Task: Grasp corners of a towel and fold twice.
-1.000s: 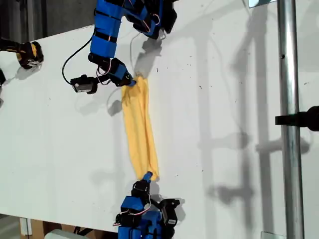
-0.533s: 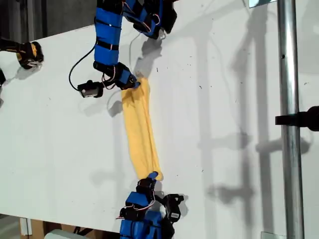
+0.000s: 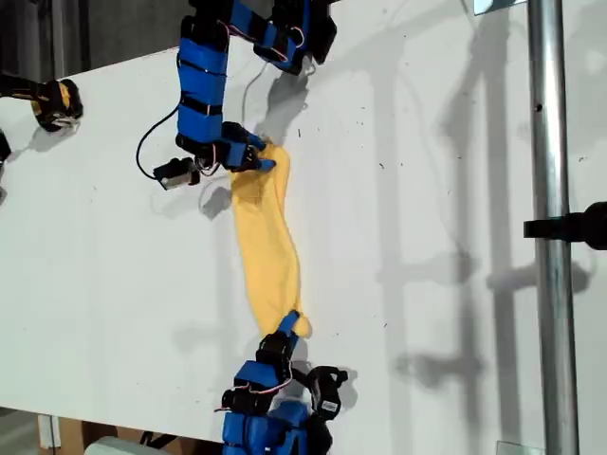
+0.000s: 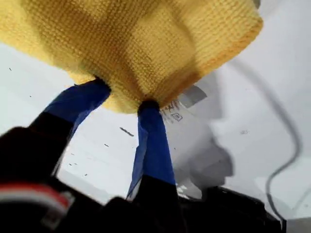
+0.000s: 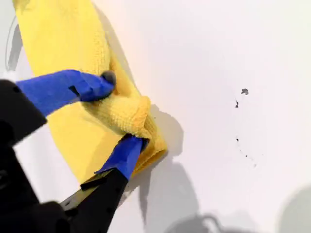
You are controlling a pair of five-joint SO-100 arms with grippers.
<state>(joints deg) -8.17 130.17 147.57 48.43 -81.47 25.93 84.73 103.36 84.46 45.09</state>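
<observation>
The yellow-orange towel (image 3: 266, 246) is bunched into a long strip on the white table (image 3: 427, 190), running from the far arm to the near arm in the exterior view. My first gripper (image 3: 261, 159) (image 4: 121, 94) is opening at the far end of the towel (image 4: 131, 43), with its blue fingertips (image 4: 148, 114) pressed into the fabric. A small white tag (image 4: 187, 99) hangs under that corner. My second gripper (image 3: 289, 322) (image 5: 121, 109) is opening at the rolled near end of the towel (image 5: 63, 39). The strip sags a little between the two.
A vertical metal pole (image 3: 550, 227) with a black clamp (image 3: 574, 227) stands at the exterior view's right. A yellow-and-black object (image 3: 57, 102) sits at the table's far edge on the exterior view's left. A black cable (image 3: 142, 142) loops beside the first arm.
Both grippers have partly opened at the towel ends. The strip, taut a second ago, now bulges and sags. The first arm's wrist has turned.
</observation>
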